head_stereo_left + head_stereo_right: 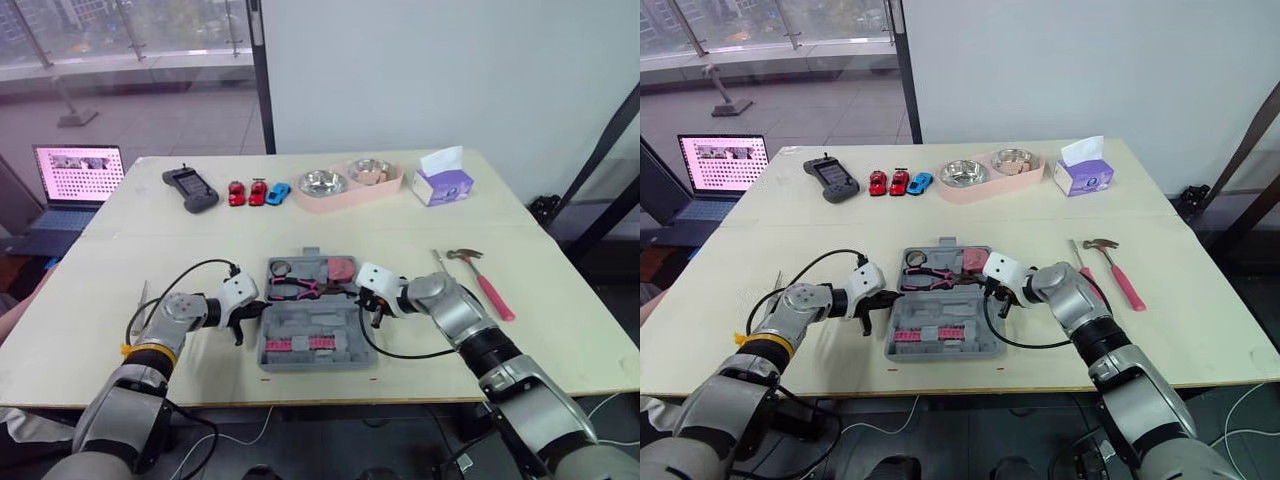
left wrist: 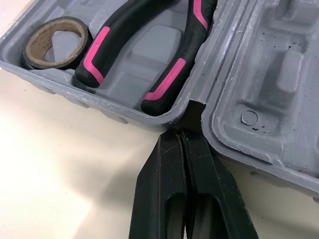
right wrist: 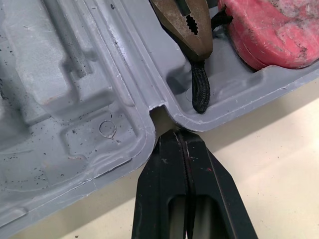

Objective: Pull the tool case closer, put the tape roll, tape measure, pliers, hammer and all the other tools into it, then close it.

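Tool case [image 1: 312, 318] lies open at lower centre, with the pliers [image 1: 296, 289] inside. The hammer [image 1: 486, 285] sits out at right. Left gripper [image 2: 180, 137] and right gripper [image 3: 180, 133] are pinched closed and empty, tips at the hinge notches. Best to drag both sides evenly.

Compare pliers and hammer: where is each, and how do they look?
The pliers lie inside the open case; the hammer lies outside it on the table, to the case's right. The pliers have black handles with pink stripes; the hammer has an all-pink handle. Both lie flat, ungripped.
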